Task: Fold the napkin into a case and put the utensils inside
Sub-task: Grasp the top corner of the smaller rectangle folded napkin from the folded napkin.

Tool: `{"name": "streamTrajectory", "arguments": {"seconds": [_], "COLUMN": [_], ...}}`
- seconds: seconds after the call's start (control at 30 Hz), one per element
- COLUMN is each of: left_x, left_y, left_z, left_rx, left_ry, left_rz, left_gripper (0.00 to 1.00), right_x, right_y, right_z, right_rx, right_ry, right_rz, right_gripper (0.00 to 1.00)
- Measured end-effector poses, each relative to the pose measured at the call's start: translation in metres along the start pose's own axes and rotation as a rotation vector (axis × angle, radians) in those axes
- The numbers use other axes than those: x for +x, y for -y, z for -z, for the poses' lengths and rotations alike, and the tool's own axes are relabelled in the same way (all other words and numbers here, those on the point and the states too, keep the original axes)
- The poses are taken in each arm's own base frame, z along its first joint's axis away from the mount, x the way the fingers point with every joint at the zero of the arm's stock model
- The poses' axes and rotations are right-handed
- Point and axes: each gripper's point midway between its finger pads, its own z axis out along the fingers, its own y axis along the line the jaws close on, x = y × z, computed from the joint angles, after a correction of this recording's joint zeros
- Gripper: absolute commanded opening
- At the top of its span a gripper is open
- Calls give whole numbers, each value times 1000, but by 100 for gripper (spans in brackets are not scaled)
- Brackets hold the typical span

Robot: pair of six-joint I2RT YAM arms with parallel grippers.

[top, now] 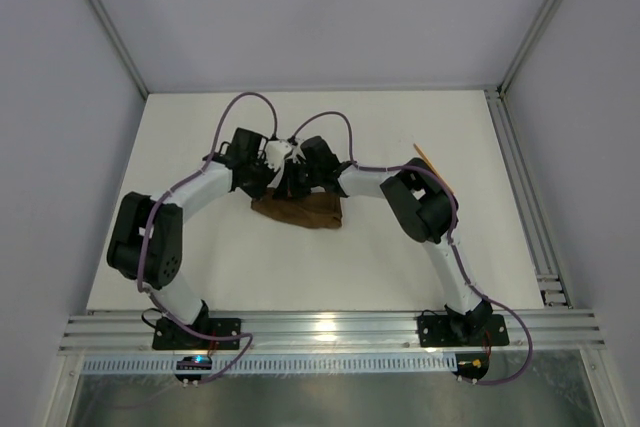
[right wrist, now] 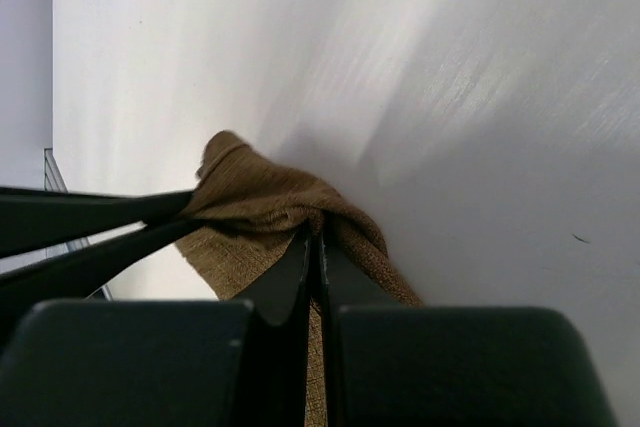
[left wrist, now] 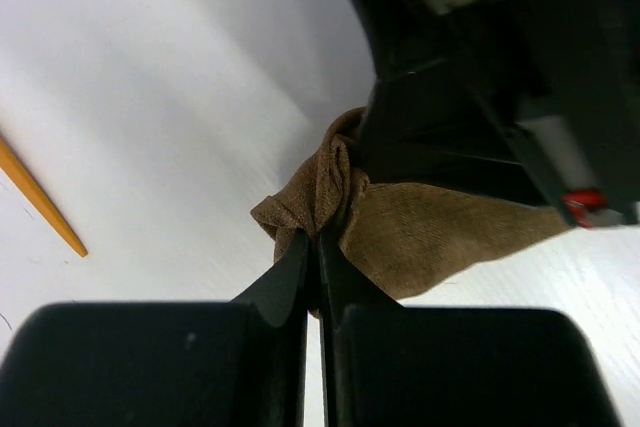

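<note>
Both arms meet over the napkin [top: 300, 212], which lies bunched in a brown heap near the middle of the tabletop [top: 400, 257] and is nothing like a case yet. The left pincer [left wrist: 318, 247] is clamped tight on a raised ridge of the cloth. The right pincer [right wrist: 316, 245] is clamped on a fold just beside it, so the two grips sit close together on the same hump. One orange utensil [left wrist: 40, 197] lies on the bare surface well apart from the napkin, off to its right in the overhead view. Which piece it is cannot be told, and the second cannot be made out.

The step in hand looks like opening the cloth out so it can be laid for a fold. Lift only until the fabric hangs free. Draw the two grips apart evenly so the edge between them goes taut and straight. Lower the napkin from its far edge, clear of the utensil, and let go only once the layers lie flat and square.
</note>
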Motion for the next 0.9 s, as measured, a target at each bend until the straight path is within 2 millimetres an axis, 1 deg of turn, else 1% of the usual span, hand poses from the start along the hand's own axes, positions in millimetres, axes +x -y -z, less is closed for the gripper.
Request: {"name": "streamTrajectory", "arguments": {"seconds": [0.13, 0.23, 0.37, 0.53, 0.57, 0.63, 0.67, 0.77, 0.87, 0.9], "left_x": [-17, -19, -17, -10, -8, -6, -5, 1, 10, 12], "left_y": [10, 14, 18, 26, 27, 28, 28, 28, 23, 21], "left_z": [19, 21, 21, 19, 18, 16, 15, 7, 0, -3], "left_rx": [44, 67, 85, 124, 128, 134, 136, 135, 108, 95], "left_ry": [75, 88, 86, 74, 71, 64, 61, 33, -6, -17], "left_rz": [20, 30, 33, 25, 23, 18, 14, 5, 1, -2], "left_gripper": [0, 0, 0, 5, 10, 14, 21, 30, 29, 23], "right_x": [-1, -3, -2, -2, -2, -1, -1, -2, -3, -3], "right_y": [-2, -4, -5, -7, -7, -7, -7, -7, -7, -7], "right_z": [0, 0, -2, -6, -7, -8, -9, -10, -10, -10], "right_rx": [-6, -17, -21, -41, -44, -47, -48, -48, -48, -48], "right_ry": [5, 11, 9, 11, 12, 13, 14, 19, 22, 23], "right_rz": [-2, -10, -36, -97, -111, -129, -138, -153, -158, -159], "right_gripper": [4, 4, 4, 4, 4, 4, 4, 4, 6, 7]}}
